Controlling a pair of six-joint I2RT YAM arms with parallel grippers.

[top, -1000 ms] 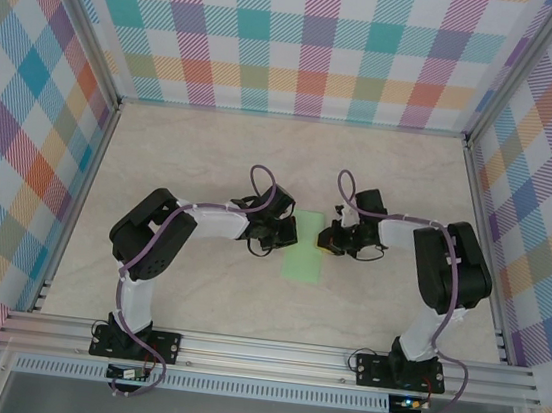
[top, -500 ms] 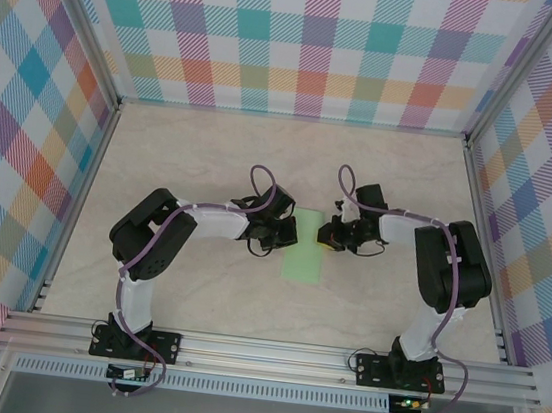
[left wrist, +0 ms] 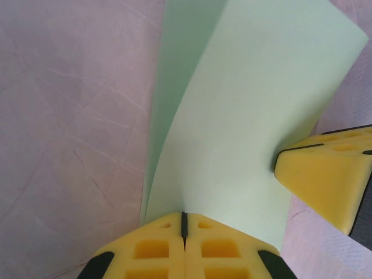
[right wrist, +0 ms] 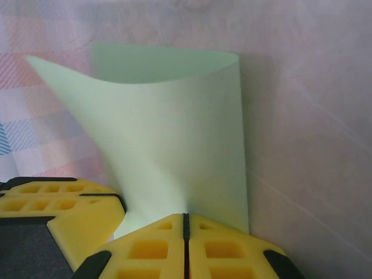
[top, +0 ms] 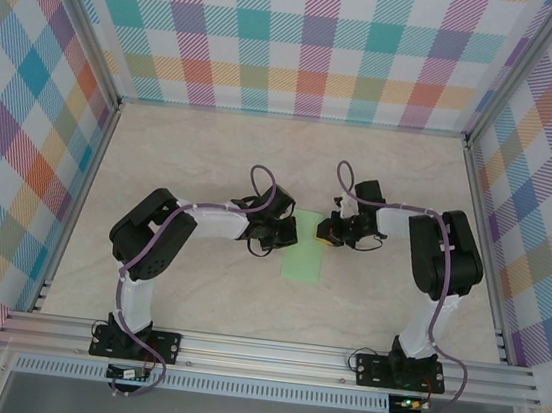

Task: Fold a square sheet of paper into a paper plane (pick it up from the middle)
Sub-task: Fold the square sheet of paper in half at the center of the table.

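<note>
A pale mint-green paper sheet (top: 303,260) lies on the beige counter (top: 213,148), its upper layer curling up. The left hand (left wrist: 183,224) and the right hand (right wrist: 185,218) each pinch its edge.

From my station I count: one sheet (top: 303,254), in two layers; one table (top: 194,297); two arms, a left arm (top: 166,238) and a right arm (top: 441,257); two grippers, the left gripper (top: 291,233) and right gripper (top: 325,235); four yellow pads (left wrist: 157,250), two per gripper; two purple cables (top: 259,179), one along each arm; three plaid walls (top: 307,39).
</note>
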